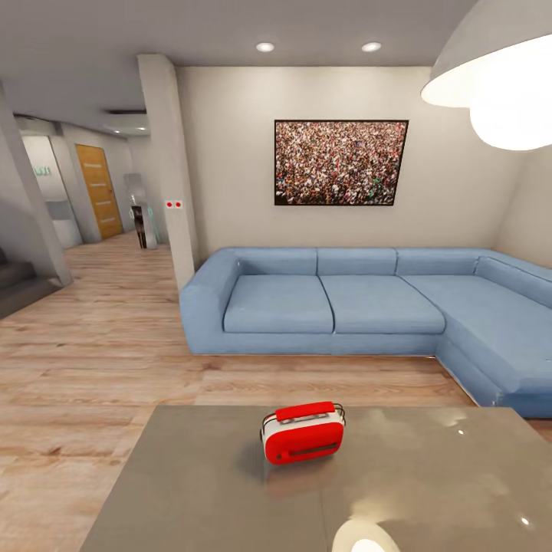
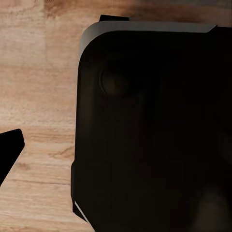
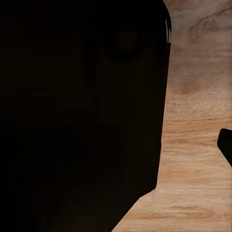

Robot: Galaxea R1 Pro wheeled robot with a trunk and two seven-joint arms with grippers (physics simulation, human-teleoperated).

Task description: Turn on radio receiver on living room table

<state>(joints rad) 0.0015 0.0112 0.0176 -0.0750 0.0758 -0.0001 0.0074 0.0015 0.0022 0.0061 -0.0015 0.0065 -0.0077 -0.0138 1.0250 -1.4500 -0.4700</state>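
Radio receiver (image 1: 302, 434) upright on bench (image 1: 192, 491): likely light, rigid, glossy, may slide when pressed. Take by top handle. Claw states: cannot tell.

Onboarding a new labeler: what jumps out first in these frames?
The bright red radio receiver stands on the glossy grey table near its far edge, in the head view's lower middle. Behind it the blue L-shaped sofa spans the wall under a framed crowd picture; a glowing white pendant lamp hangs top right.

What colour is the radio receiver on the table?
Bright red with a white band; the radio receiver shows best in the head view.
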